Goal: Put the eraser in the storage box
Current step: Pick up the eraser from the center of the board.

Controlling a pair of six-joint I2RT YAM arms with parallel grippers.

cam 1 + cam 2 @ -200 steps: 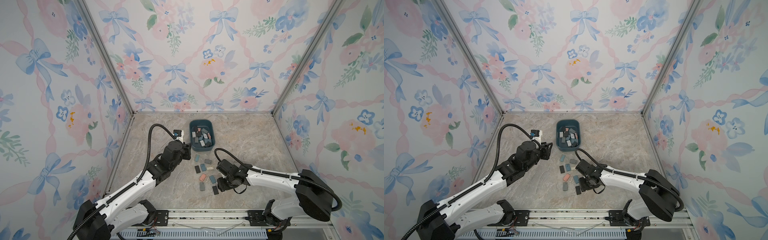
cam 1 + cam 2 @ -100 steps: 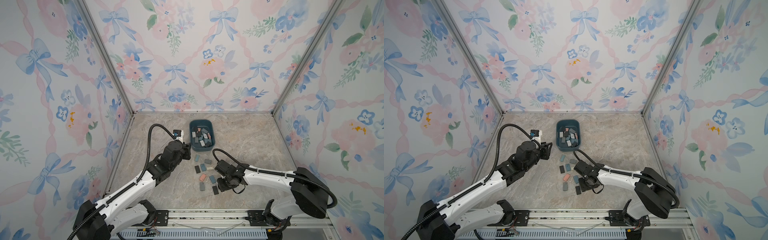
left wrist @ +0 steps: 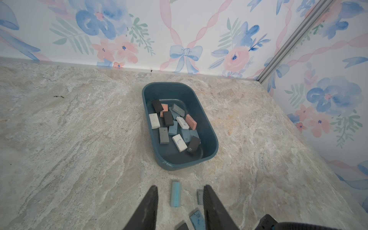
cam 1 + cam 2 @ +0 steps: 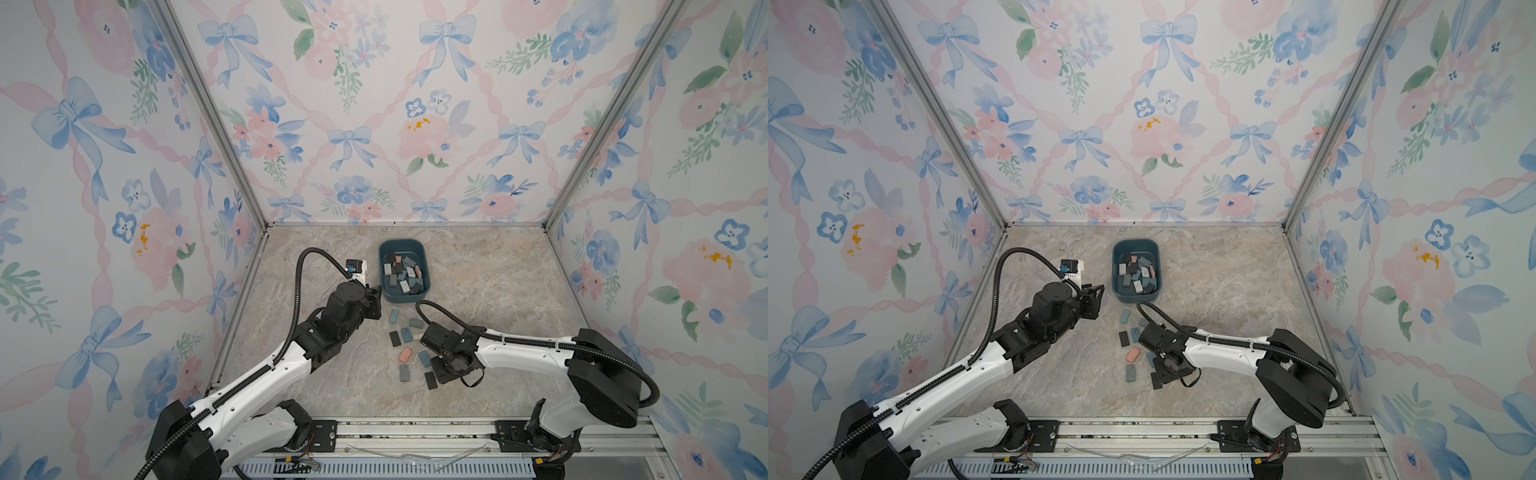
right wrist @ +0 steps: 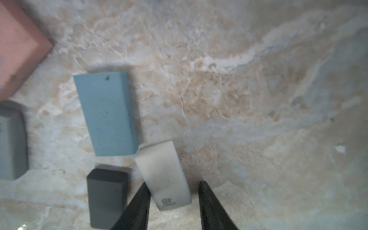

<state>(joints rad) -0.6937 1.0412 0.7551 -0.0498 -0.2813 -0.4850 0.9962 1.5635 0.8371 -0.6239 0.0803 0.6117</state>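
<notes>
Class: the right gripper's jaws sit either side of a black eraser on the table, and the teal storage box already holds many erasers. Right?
Wrong in one respect: the right wrist view shows the right gripper with its jaws either side of a white eraser, not a black one. It lies on the table, and the storage box does hold many erasers.

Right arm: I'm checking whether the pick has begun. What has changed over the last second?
The right arm swung its elbow slightly toward the middle. The right gripper now sits low with its jaws either side of a white eraser. A gap shows at one finger, so nothing is gripped yet. The left gripper, open, the storage box and the loose erasers stayed put.
</notes>
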